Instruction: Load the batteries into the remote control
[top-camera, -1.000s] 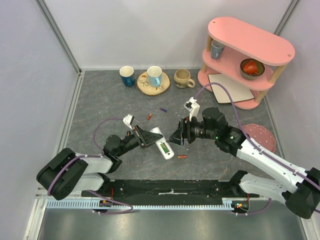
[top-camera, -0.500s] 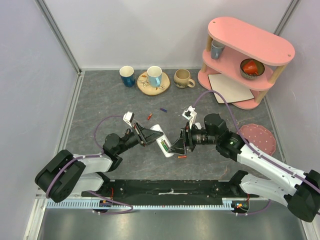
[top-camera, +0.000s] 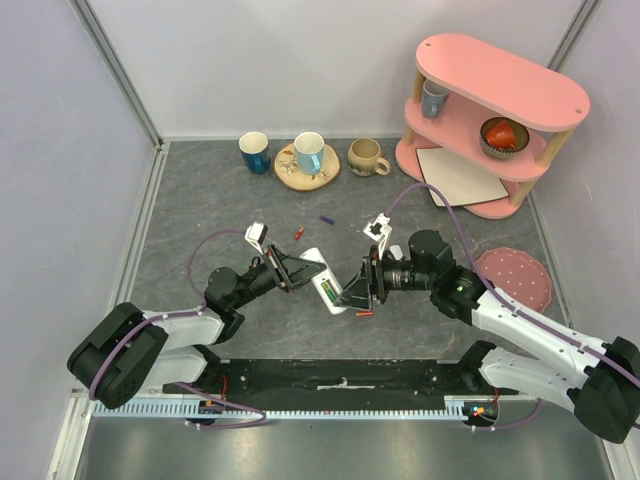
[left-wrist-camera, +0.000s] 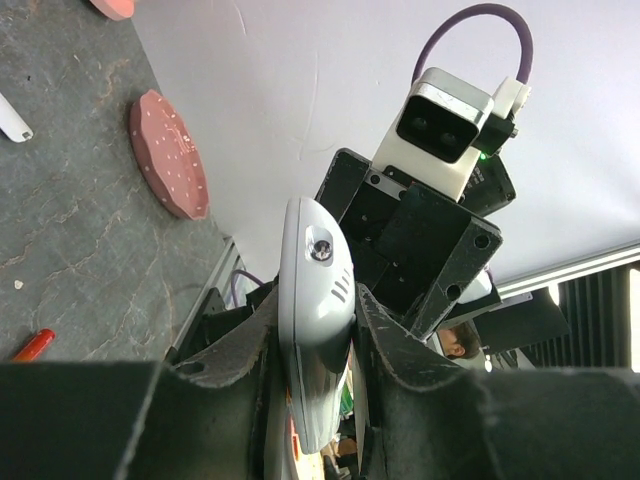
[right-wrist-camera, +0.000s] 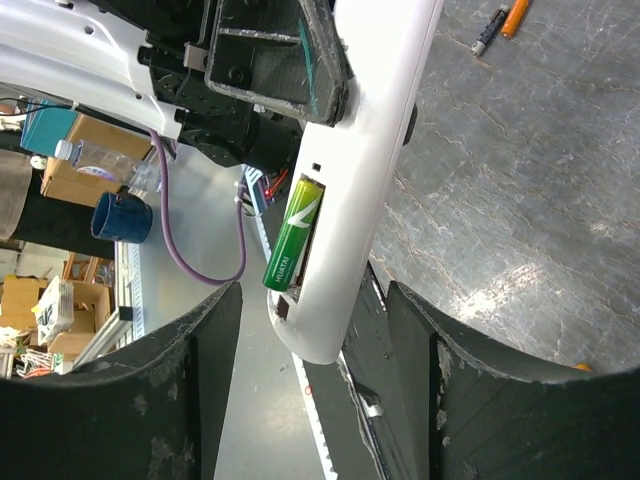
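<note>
The left gripper (top-camera: 285, 272) stays clamped on the upper end of the remote control (top-camera: 316, 266). Its wrist view shows both fingers (left-wrist-camera: 385, 345) pressed against the edges of the white body, which is held off the table. Compared with a second ago, the remote sits slightly higher and is turned more toward the other arm, with its open battery bay facing up.

One green battery (right-wrist-camera: 293, 245) lies in that bay. It looks a little proud of the slot at its lower end, so I judge it not yet fully seated.

The biggest change is to the right of the remote. The right gripper (top-camera: 352, 293) has swung down from a spot close beside the remote to its lower end. Its fingers (right-wrist-camera: 425, 400) are apart and straddle the body, with a gap visible on each side, and they have drawn in a little.

A red-orange battery (top-camera: 364, 313) lies on the table just beyond the remote's lower end, beside that gripper.

The arm is probably about to press the green cell home or steady the remote. At least one more battery still has to go in.
</note>
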